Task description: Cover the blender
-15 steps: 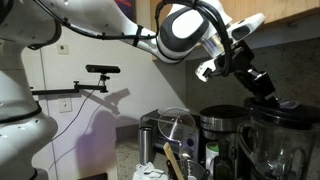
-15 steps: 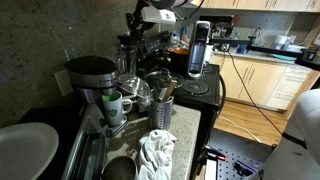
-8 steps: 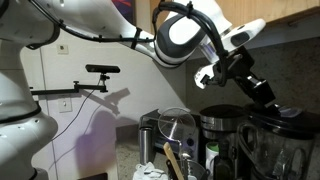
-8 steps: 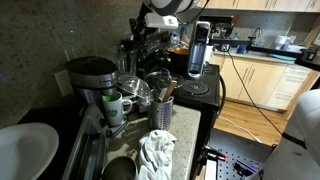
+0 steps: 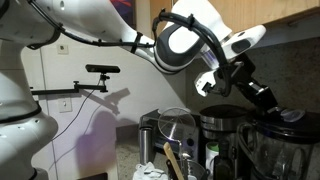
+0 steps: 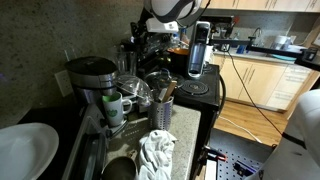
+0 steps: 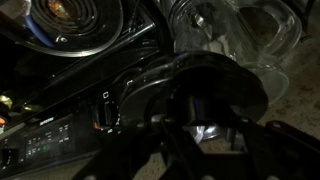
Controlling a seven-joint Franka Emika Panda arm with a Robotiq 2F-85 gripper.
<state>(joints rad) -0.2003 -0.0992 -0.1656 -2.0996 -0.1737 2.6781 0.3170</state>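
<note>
We find the claw [image 5: 272,103] at the end of the white arm [image 5: 100,22], angled downward just above the rim of the blender [image 5: 285,148]. The scene is dark, but its fingers are closed on something. In the wrist view a black round lid [image 7: 200,100] fills the middle of the picture right in front of the claw, and it is gripped. In an exterior view the same dark shape sits at the top of the blender; whether it rests on the rim is unclear to us.

The blender is the wide clear jug at the far edge of that exterior view, and in the wrist view its glass wall [image 7: 240,25] shows just beyond the lid.

Just beside the blender stands a narrower appliance [image 5: 222,128] with a black round top, and next to it a round glass lid [image 5: 178,125].

Further out on the counter [image 6: 188,125] we see a coffee maker [image 6: 90,75], a mug [image 6: 118,103] and a crumpled white cloth [image 6: 155,150].
</note>
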